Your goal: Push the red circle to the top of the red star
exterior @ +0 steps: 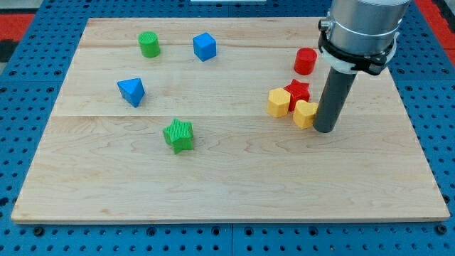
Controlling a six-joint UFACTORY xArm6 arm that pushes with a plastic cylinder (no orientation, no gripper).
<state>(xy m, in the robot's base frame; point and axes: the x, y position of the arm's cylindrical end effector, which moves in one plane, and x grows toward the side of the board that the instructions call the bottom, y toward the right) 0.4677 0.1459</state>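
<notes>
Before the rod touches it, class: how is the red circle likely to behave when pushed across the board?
The red circle stands upright on a flat end, squat, so it should slide rather than roll or tip. Its round side may let it slip off my tip if pushed off-centre. It looks small and rigid, probably light, and the wooden board looks smooth.

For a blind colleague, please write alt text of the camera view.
My tip rests beside a yellow block, below the red star and red circle. Another yellow block, two green and two blue blocks lie elsewhere.
</notes>
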